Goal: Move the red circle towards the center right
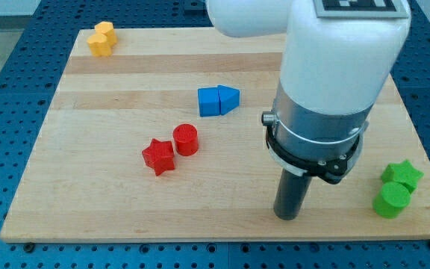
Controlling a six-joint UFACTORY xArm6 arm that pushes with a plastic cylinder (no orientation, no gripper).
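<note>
The red circle (pixel 186 140) stands on the wooden board (pixel 110 97), a little left of the board's middle. A red star (pixel 158 157) touches it at its lower left. My tip (pixel 287 215) rests on the board near the view's bottom, well to the right of and below the red circle, apart from every block. The white and grey arm body above the rod hides part of the board's right half.
A blue cube (pixel 209 101) and a blue pointed block (pixel 229 99) sit side by side above the red circle. A yellow block (pixel 101 39) is at the top left corner. A green star (pixel 402 175) and green circle (pixel 391 200) sit at the lower right edge.
</note>
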